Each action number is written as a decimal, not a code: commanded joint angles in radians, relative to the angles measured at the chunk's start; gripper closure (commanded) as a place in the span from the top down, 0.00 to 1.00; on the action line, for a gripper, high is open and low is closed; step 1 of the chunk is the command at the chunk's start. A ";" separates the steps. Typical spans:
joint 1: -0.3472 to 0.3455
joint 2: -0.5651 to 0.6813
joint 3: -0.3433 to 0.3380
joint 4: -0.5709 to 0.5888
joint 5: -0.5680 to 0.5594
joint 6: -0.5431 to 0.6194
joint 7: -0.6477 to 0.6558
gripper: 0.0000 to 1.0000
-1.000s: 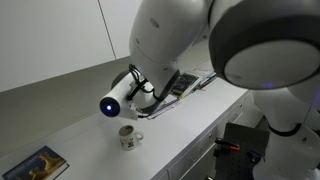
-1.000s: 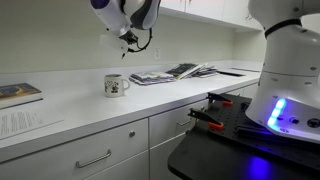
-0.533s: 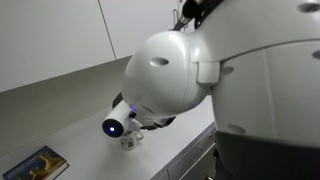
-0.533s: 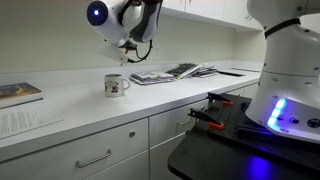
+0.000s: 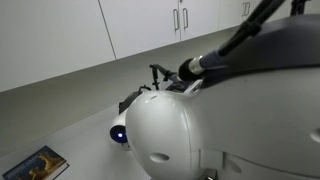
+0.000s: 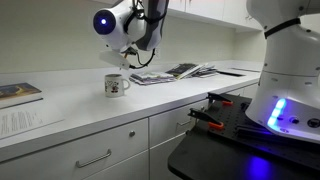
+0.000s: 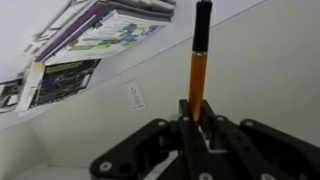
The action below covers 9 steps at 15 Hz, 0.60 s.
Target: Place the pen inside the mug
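The white bench (image 6: pixel 70 108) carries spread magazines (image 6: pixel 172 72) toward the right, their covers too blurred to read. The white mug (image 6: pixel 116 86) stands left of them, its dark print illegible. Above the mug hangs the tool (image 7: pixel 196 108), jaws closed tight on the orange-and-black pen (image 7: pixel 200 45), clear of the bench.

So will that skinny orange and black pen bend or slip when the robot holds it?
Probably no bending: the thin orange-and-black pen stands straight out of the gripper, so it looks stiff. It might slip, since the barrel looks smooth and most of it sticks out unheld. Dropped on the white counter, it would likely roll.
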 commanded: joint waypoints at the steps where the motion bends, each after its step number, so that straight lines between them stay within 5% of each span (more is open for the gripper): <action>1: 0.042 0.107 -0.045 -0.037 0.092 0.098 -0.020 0.04; 4: 0.060 0.190 -0.055 -0.067 0.229 0.196 -0.069 0.04; 9: 0.090 0.277 -0.029 -0.124 0.589 0.298 -0.326 0.04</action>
